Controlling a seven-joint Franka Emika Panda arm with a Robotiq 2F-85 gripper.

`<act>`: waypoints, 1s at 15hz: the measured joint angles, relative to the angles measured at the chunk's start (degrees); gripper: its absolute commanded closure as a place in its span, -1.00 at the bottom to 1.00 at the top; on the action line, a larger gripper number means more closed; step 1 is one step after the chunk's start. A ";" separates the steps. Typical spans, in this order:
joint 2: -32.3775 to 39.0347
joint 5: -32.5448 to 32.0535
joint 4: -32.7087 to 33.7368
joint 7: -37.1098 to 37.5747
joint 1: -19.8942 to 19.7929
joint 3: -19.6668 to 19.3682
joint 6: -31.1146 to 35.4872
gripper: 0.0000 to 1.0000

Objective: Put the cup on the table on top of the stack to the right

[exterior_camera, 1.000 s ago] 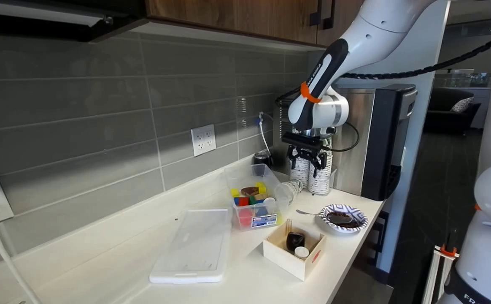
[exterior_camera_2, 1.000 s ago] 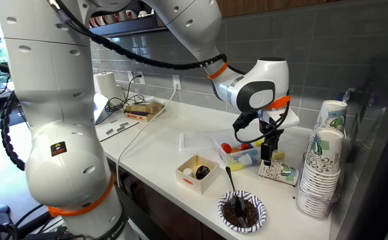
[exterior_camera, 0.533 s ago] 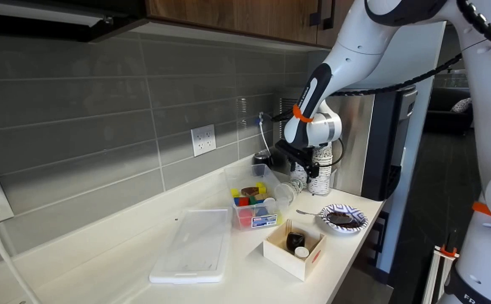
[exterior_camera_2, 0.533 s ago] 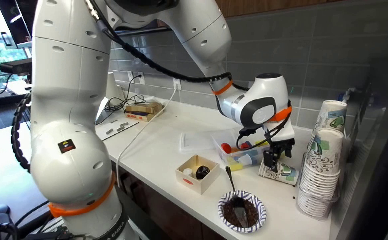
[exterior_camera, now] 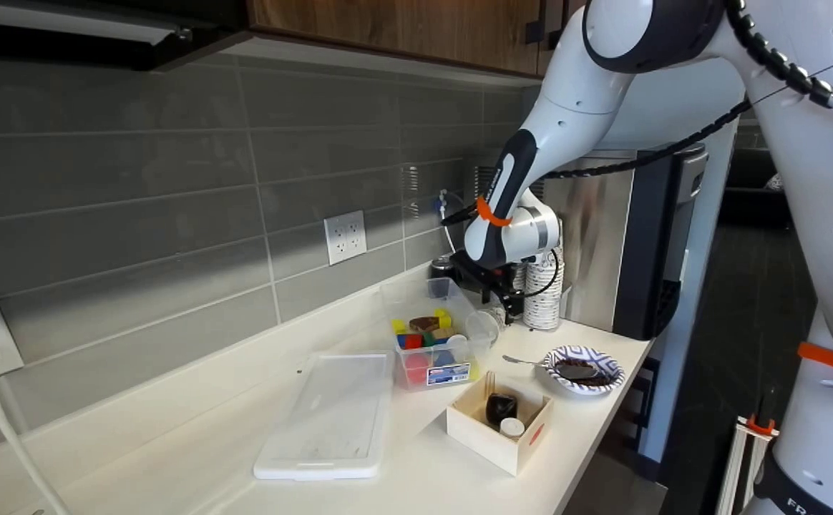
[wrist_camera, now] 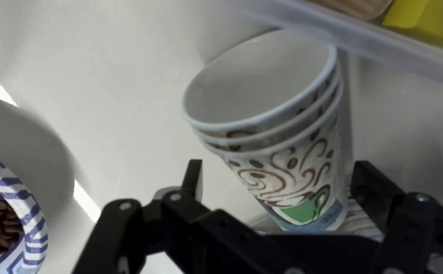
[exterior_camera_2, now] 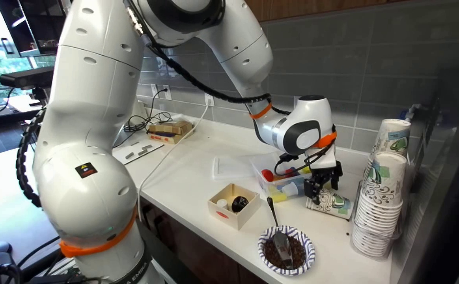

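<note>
Go gently: likely light and crushable

The cup [exterior_camera_2: 331, 203] lies on its side on the table [exterior_camera_2: 190, 169], between the plastic box [exterior_camera: 449, 374] and the stack [exterior_camera_2: 381, 209]; three rims in the wrist view show it is several nested together. The gripper [wrist_camera: 278, 176] has its jaws spread wide, with the printed side showing between them and nothing pinched. It looks like paper, so probably springy and easy to dent. A soft hold across the body, below the rims, seems best; the taper may let it slip
</note>
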 measured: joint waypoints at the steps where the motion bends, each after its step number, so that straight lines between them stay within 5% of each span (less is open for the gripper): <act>1: 0.37 0.00 0.70 0.00 -0.03 0.15 -0.67 -1.00; 15: 4.61 -0.10 8.42 -9.71 -3.39 3.46 -9.46 -1.00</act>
